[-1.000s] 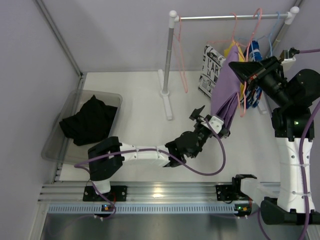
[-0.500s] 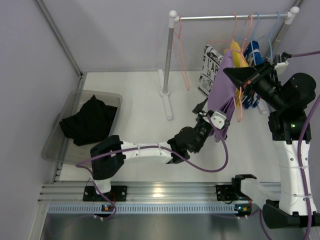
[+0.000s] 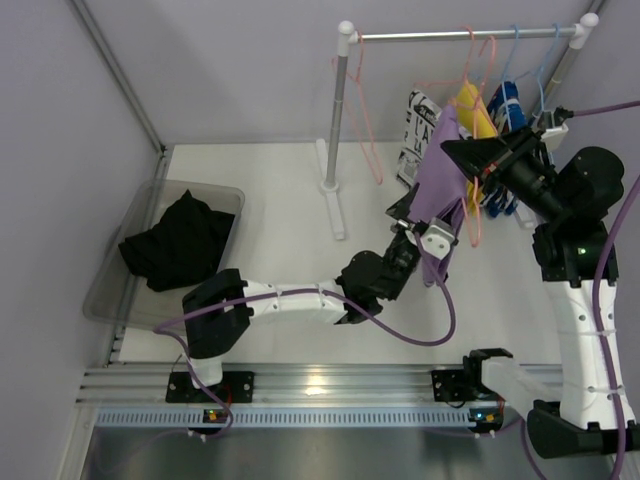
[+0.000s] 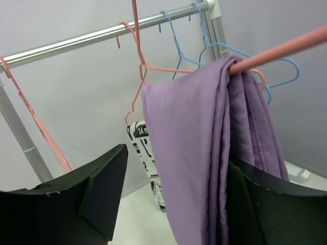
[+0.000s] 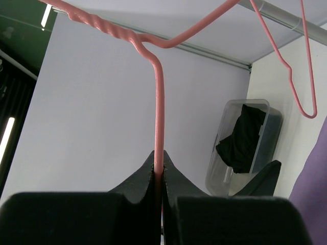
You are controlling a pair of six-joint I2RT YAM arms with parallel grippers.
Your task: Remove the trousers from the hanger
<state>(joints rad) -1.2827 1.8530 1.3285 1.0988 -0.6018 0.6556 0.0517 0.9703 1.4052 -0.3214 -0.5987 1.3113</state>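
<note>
Two trousers: one lilac pair (image 3: pixel 438 170) at the rail (image 3: pixel 450 36), one black pair (image 3: pixel 178 245) in the single bin (image 3: pixel 225 192) left of the rail. Three pink hangers (image 5: pixel 159 102), two blue hangers (image 4: pixel 225 47), one yellow garment (image 3: pixel 468 100), one printed garment (image 3: pixel 422 135).

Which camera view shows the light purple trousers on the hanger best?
The left wrist view: the light purple trousers fill it, folded over the bar of the pink hanger. The top external view shows them small, from above. The right wrist view shows only a purple edge at lower right.
</note>
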